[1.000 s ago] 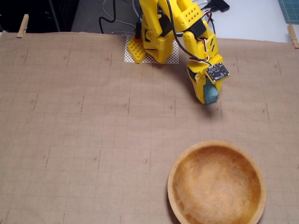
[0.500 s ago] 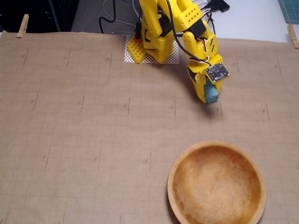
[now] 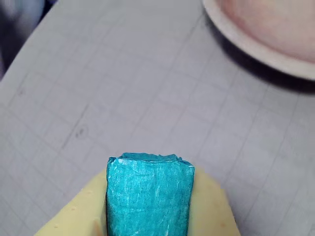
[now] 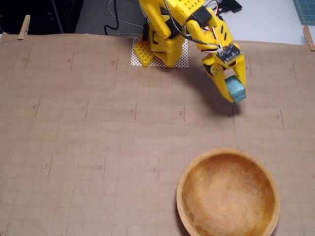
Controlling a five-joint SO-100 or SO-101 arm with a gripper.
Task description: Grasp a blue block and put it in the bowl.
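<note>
Brown gridded paper (image 4: pixel 98 137) covers the work surface edge to edge. A wooden clothespin (image 4: pixel 23 27) clips its far-left corner; a second clothespin (image 4: pixel 308 37) clips the far-right corner. A white perforated mat (image 4: pixel 138 60) lies at the paper's far edge. Behind that edge, cables (image 4: pixel 115 19) run over a grey surface. A teal item, possibly a cutting mat (image 4: pixel 305 11), occupies the top-right corner.

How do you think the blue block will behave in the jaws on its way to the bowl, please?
The block looks firm, with a creased skin, so probably grippy rather than slippery. Its top edge looks uneven, suggesting a worn or folded covering. Flat-sided, it should land in the bowl without rolling.
</note>
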